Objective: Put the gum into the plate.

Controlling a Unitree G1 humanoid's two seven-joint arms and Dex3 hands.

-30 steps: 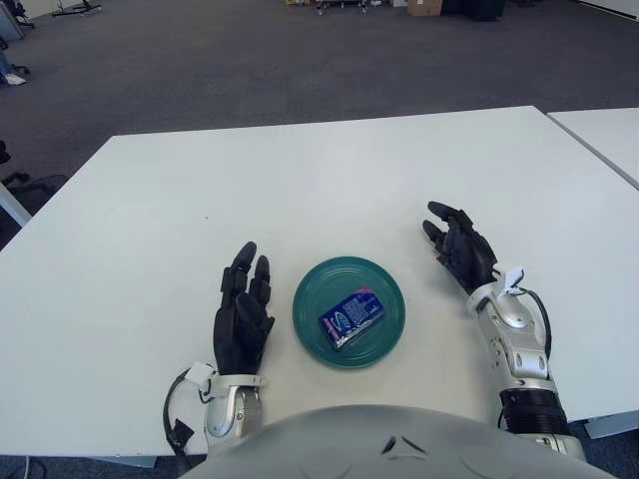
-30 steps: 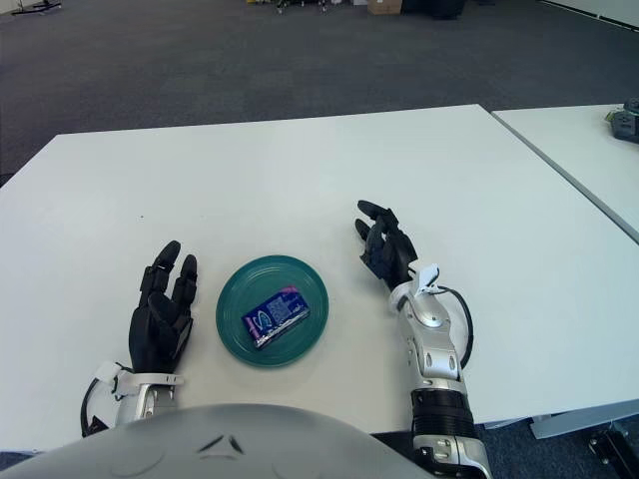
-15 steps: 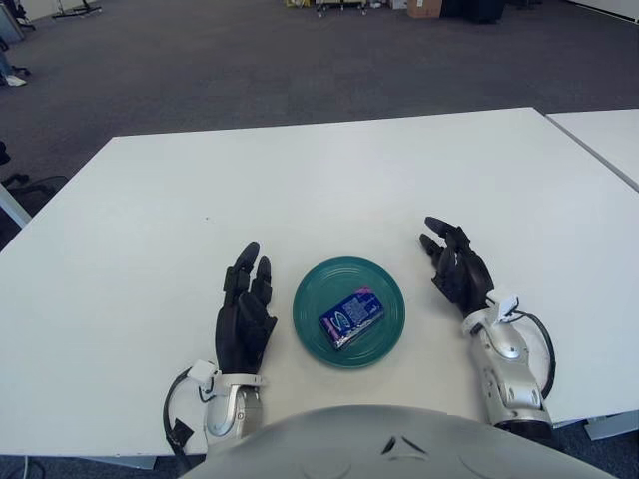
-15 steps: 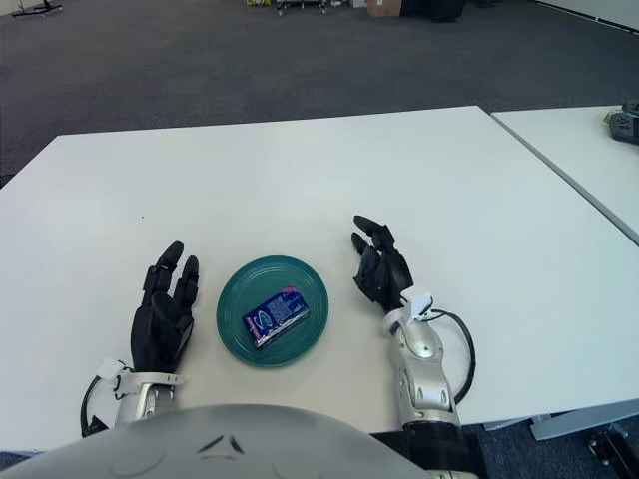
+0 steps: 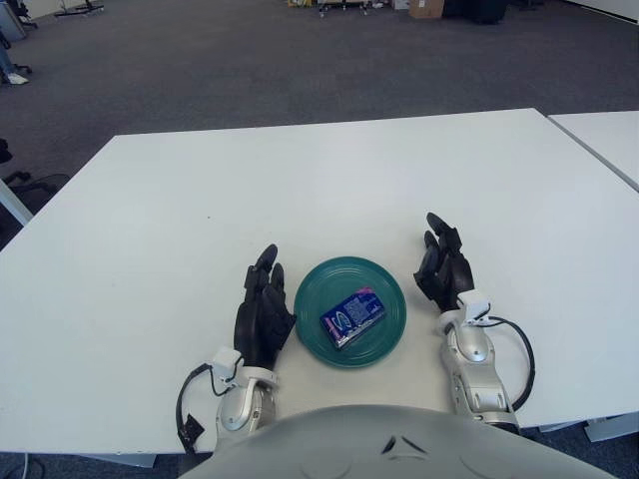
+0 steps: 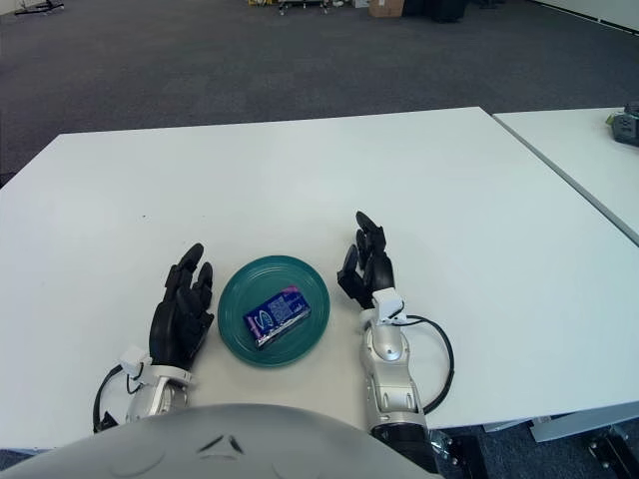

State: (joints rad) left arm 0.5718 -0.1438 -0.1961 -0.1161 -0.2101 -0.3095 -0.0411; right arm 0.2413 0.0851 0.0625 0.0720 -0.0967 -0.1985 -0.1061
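A blue gum pack (image 5: 351,318) lies flat inside the round teal plate (image 5: 387,292) on the white table, near the front edge. My left hand (image 5: 264,305) rests just left of the plate, fingers stretched out and holding nothing. My right hand (image 5: 443,265) stands just right of the plate, fingers stretched out and holding nothing. Neither hand touches the gum. The same scene shows in the right eye view, with the gum (image 6: 276,316) in the plate (image 6: 311,289).
The white table (image 5: 300,190) stretches far behind the plate. A second white table (image 5: 604,135) stands to the right across a narrow gap. Grey carpet floor lies beyond the far edge.
Both hands have moved in toward the plate: the left hand to the right, the right hand to the left and back toward my body. The gum and plate have not moved.
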